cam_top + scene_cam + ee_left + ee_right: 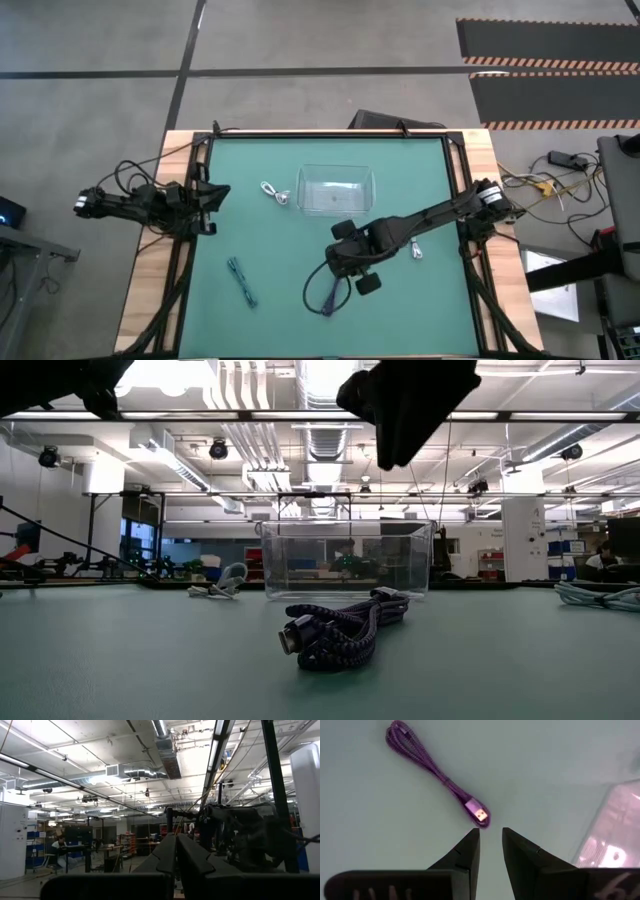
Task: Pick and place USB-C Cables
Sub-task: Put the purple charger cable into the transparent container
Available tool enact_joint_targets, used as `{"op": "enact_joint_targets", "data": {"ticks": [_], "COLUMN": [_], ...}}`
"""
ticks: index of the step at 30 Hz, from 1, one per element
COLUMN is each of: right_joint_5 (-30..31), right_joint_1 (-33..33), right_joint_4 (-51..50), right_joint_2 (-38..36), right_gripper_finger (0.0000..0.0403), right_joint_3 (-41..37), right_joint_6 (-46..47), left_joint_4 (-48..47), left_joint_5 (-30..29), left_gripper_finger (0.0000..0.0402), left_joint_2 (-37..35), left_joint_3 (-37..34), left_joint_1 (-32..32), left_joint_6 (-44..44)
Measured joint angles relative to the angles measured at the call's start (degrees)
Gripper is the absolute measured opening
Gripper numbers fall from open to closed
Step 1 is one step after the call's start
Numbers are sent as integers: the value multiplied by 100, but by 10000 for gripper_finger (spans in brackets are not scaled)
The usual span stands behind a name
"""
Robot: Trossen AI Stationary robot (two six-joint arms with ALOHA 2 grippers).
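Green mat (270, 240): right gripper (490, 837), jaws narrowly apart, hovers by black cable (327, 295). Widen, centre over bundle, descend. Left gripper (176, 851) pressed together, parked.

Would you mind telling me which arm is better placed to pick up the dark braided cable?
The right: its gripper hangs beside the dark braided cable, fingers slightly apart. The left gripper waits at the table's edge.

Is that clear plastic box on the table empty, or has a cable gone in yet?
Empty, it seems. The clear box shows only bare bottom from above, and the low view shows nothing lying inside. The dark cable lies outside on the mat.
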Motion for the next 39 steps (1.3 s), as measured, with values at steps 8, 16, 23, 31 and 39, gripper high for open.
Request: {"op": "enact_joint_targets", "data": {"ticks": [8, 16, 23, 31, 39], "right_joint_5": [365, 522, 471, 195, 186], "right_joint_1": [278, 321, 340, 336, 336], "right_joint_4": [85, 101, 145, 343, 558], "right_joint_2": [428, 757, 971, 1197, 1306], "right_gripper_finger": [93, 168, 209, 206, 203], "right_joint_3": [235, 357, 359, 359, 353], "right_joint_6": [-588, -769, -927, -1610, -1980], "left_joint_4": [-3, -7, 2, 5, 7], "left_joint_5": [0, 0, -1, -7, -20], "left_gripper_finger": [0, 0, 0, 0, 0], "left_joint_2": [2, -2, -4, -3, -9], "left_joint_3": [0, 0, 0, 0, 0], "left_joint_1": [0, -1, -1, -2, -2], "left_joint_6": [2, 2, 12, 188, 192]}}
